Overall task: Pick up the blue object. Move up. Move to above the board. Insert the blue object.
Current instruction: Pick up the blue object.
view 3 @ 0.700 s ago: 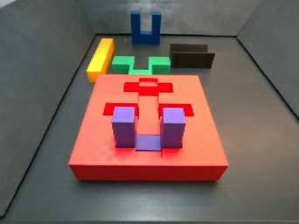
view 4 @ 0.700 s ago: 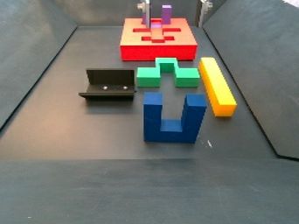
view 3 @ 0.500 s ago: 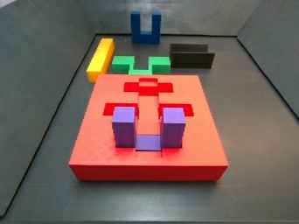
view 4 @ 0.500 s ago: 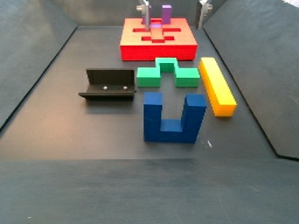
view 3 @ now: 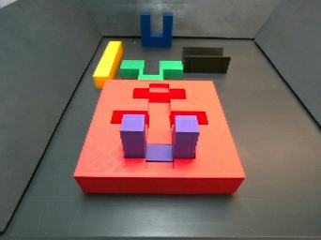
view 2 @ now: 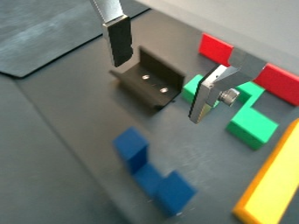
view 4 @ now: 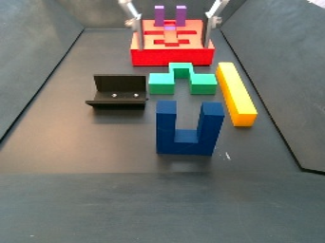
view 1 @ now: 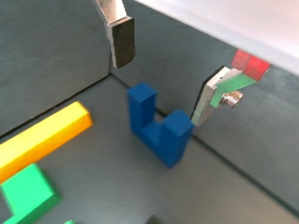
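The blue object (view 4: pixel 189 122), a dark-blue U-shaped block, stands prongs up on the dark floor, and also shows in a side view (view 3: pixel 154 29). My gripper (view 4: pixel 170 9) is open and empty, high above it; only the fingertips (view 4: pixel 127 11) show at the frame's top. In both wrist views the blue object (view 1: pixel 158 128) (view 2: pixel 152 169) lies below the spread fingers (view 1: pixel 121 41), untouched; the gripper (view 1: pixel 170 68) (view 2: pixel 163 68) is well above it. The red board (view 3: pixel 113 161) (view 4: pixel 143 47) lies apart, with a purple U-shaped block (view 3: pixel 160 137) seated in it.
A yellow bar (view 4: pixel 235 92), a green piece (view 4: pixel 183 80) and the fixture (view 4: pixel 117 93) lie between the blue object and the board. They also show in a wrist view: yellow bar (view 2: pixel 271 179), green piece (view 2: pixel 242 115), fixture (view 2: pixel 152 79). Dark walls enclose the floor.
The fingers have shifted at the top of the side view. The blocks and the board have not moved.
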Controlling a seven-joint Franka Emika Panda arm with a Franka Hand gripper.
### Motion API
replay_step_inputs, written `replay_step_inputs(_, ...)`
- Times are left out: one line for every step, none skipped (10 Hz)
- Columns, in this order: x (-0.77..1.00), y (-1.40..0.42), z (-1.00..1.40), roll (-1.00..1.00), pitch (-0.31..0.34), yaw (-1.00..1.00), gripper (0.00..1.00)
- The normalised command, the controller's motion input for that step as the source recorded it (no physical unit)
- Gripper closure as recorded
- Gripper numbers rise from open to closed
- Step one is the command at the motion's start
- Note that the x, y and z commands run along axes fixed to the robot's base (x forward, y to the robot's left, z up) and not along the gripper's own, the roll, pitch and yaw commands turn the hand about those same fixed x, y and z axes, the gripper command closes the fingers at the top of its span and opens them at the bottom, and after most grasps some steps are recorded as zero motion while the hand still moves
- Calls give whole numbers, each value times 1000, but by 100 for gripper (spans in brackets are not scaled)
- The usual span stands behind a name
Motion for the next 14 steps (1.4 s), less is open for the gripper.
replay_step_inputs(591,623,0,-120,249,0,0)
replay_step_inputs(657,597,0,-120,223,0,0)
replay_step_inputs(726,569,-114,-96,166,0,0)
replay_step_inputs(577,337,-480,-7,11,0,0)
replay_step_inputs(517,254,-571,-6,0,0,0)
replay_step_inputs(469,191,-363,-67,0,0,0)
replay_step_inputs(383,77,-160,-119,0,-63,0)
replay_step_inputs(454,54,-120,-141,0,-106,0)
replay_step_inputs(337,9,-146,-150,-66,-160,0)
replay_step_inputs(134,0,-60,-181,-136,-226,0)
replay_step_inputs(17,11,3,-243,-190,-257,0)
replay_step_inputs(0,60,37,-320,-251,-277,0)
replay_step_inputs(-63,46,0,-406,-243,-306,0)
replay_step_inputs(0,0,0,-331,-216,-257,0)
